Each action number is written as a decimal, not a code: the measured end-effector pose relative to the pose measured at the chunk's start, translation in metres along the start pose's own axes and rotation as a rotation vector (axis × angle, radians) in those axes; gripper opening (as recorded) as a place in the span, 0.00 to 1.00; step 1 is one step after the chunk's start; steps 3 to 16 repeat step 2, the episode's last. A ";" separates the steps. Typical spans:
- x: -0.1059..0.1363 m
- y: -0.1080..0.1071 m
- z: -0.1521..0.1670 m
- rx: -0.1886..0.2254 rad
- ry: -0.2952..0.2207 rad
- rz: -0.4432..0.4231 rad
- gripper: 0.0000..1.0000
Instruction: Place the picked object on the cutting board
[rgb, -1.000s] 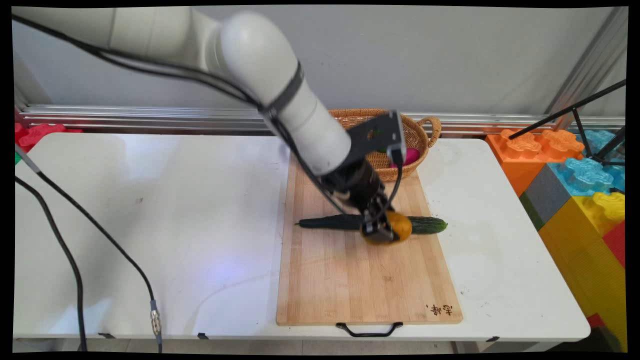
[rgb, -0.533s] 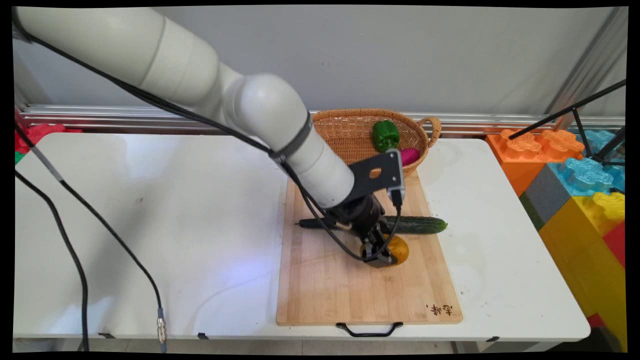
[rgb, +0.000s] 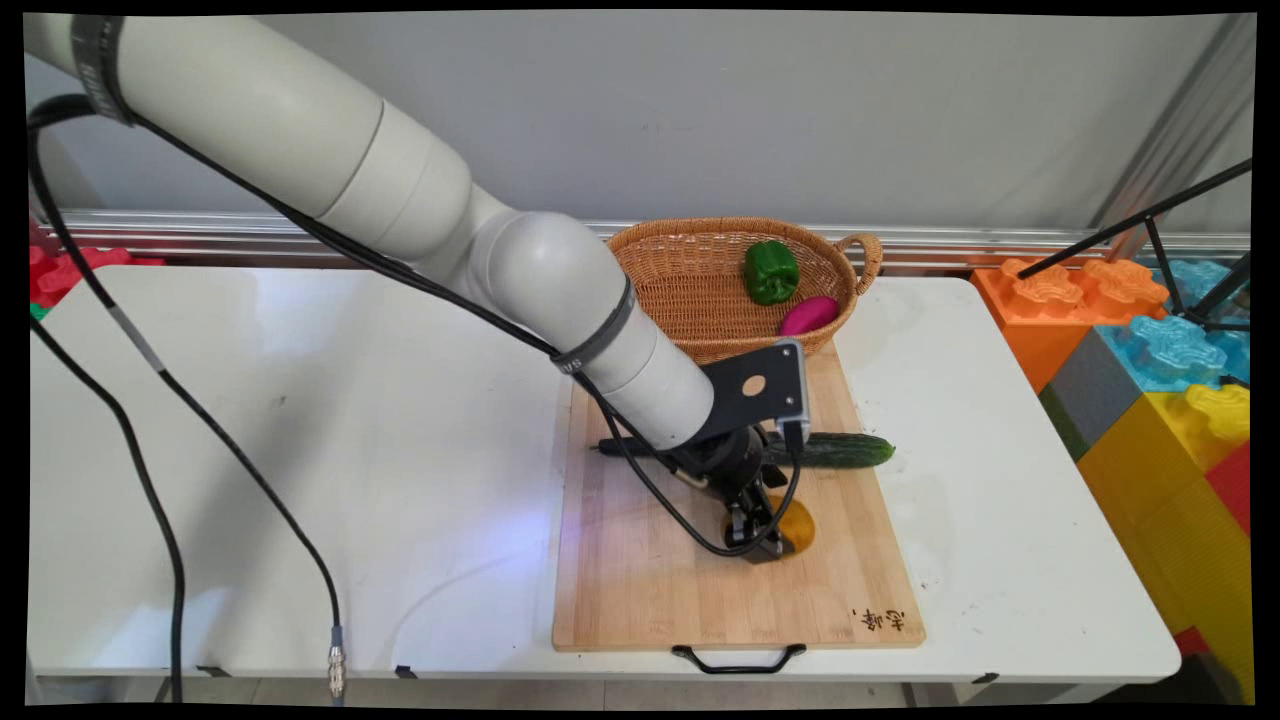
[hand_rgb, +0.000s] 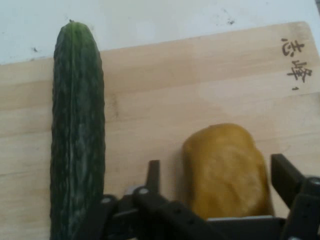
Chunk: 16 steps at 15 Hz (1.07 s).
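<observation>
Since a second ago, we see the arm swing down and toward the near side, carrying the yellow-orange fruit off the cucumber to a spot nearer the middle of the cutting board; the basket, half hidden then, now shows fully.

Largest first, the white worktop carries the wooden cutting board, which lies lengthwise toward us with a black handle at its near edge and burnt characters in its near right corner. Our arm reaches in from the upper left, slopes down across the board's far left part, and bends at the wrist so the gripper points steeply down at the board. Black cables hang from it and loop beside the wrist.

On the board's far end stands the woven basket, with a green pepper and a magenta item inside.

The cucumber lies crosswise on the board's far half, its right tip past the board's edge.

In the hand view the jaws stand around the fruit, one finger at each side; whether they press on it we cannot tell. The fruit rests on the board, just beside the cucumber but apart from it.
</observation>
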 end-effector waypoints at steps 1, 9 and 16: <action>0.000 0.000 0.001 0.002 0.002 0.002 1.00; 0.001 0.000 0.002 0.002 0.005 0.003 1.00; 0.001 0.000 0.002 0.002 0.005 0.003 1.00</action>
